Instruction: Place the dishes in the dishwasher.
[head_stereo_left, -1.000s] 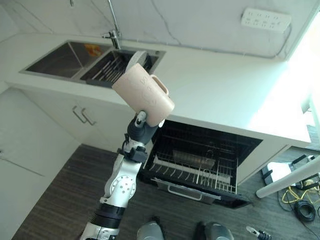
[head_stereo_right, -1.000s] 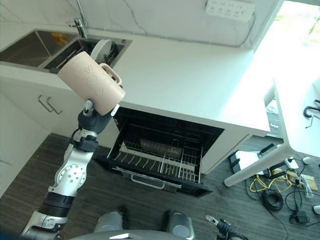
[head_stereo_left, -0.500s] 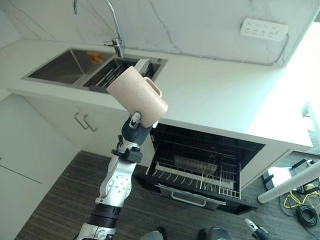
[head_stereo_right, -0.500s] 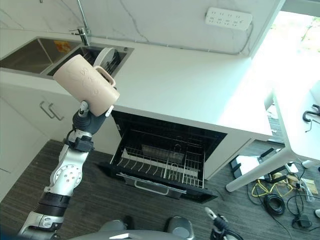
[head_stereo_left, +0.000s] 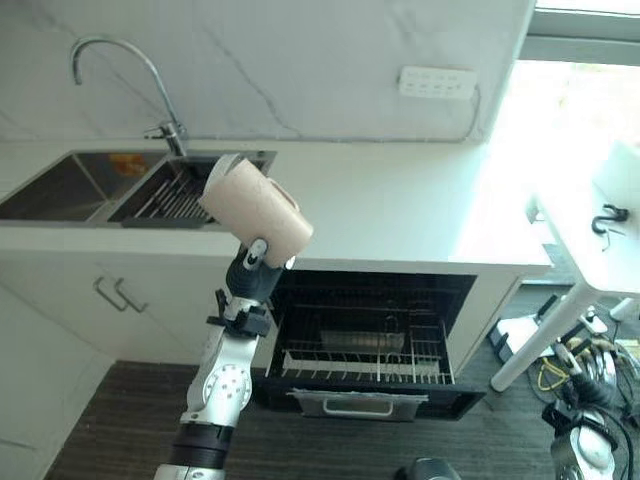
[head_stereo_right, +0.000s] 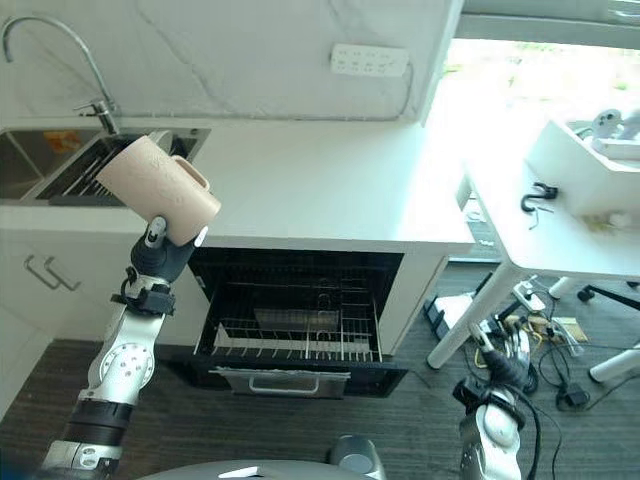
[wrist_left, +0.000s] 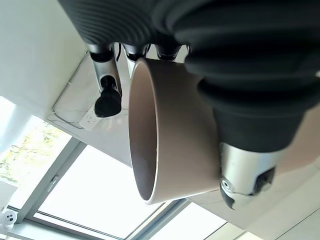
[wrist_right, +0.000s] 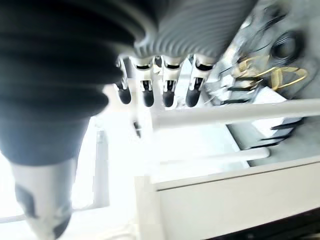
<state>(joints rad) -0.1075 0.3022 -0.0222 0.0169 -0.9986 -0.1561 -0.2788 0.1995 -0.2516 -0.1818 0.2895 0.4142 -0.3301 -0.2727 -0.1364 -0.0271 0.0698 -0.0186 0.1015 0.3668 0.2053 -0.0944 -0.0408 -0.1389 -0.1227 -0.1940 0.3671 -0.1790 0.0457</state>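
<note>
My left hand is raised in front of the counter edge and is shut on a beige mug, which is tilted with its handle to the right. In the left wrist view the mug lies between the thumb and the fingers, its mouth facing away from the palm. Below and to the right, the dishwasher stands open with its wire rack pulled out. My right hand hangs low at the right, open and holding nothing; its fingers are straight.
A double sink with a tall faucet lies at the left; a white plate stands in its dish rack behind the mug. A white counter runs above the dishwasher. A white table and floor cables are at the right.
The whole picture has shifted as the camera moved. The mug stays in my left hand, tilted as before. My right hand has come into view at the lower right.
</note>
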